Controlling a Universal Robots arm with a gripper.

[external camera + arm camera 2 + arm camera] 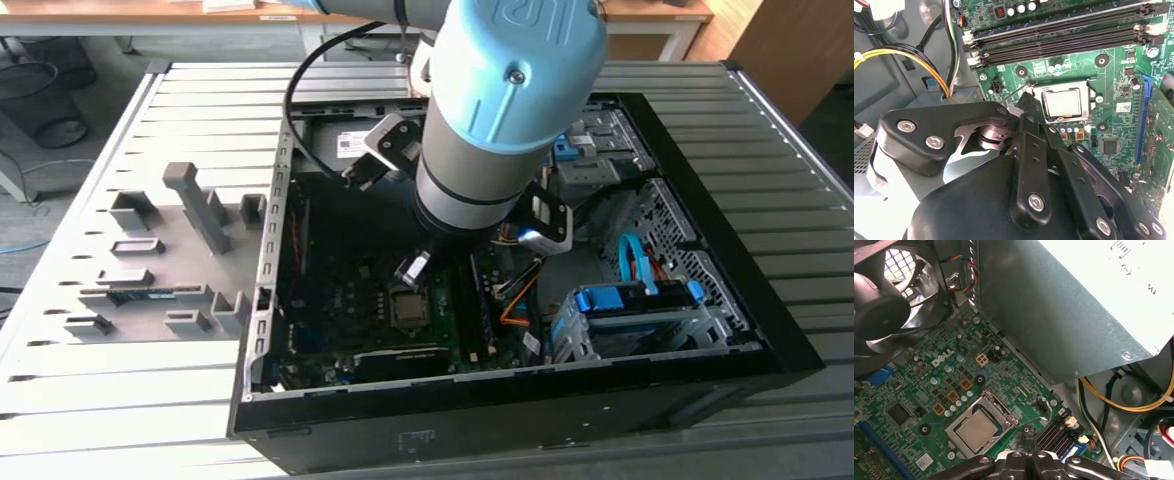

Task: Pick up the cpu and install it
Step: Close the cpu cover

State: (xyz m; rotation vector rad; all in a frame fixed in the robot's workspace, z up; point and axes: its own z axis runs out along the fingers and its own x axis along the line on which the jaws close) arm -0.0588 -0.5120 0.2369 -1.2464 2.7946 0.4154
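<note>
In the exterior view the arm (494,110) hides much of the open case (747,330), while both wrist views show the cpu (1064,102) (976,429) seated in its socket, beside the empty-looking end effector (1026,107), which is fully shut.

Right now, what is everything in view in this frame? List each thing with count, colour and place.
cpu: one, silver-grey top, seated in the socket frame on the motherboard, in both wrist views.
motherboard: one, green, on the case floor.
memory slots: several, black, beside the socket.
power supply box: one, grey, above the board's edge.
fan: one, black, at the case wall.
computer case: one, black, open, on the slatted table.
fixture tray: one, grey, at the exterior view's left of the case.
gripper: one, black, just beside the socket.
</note>
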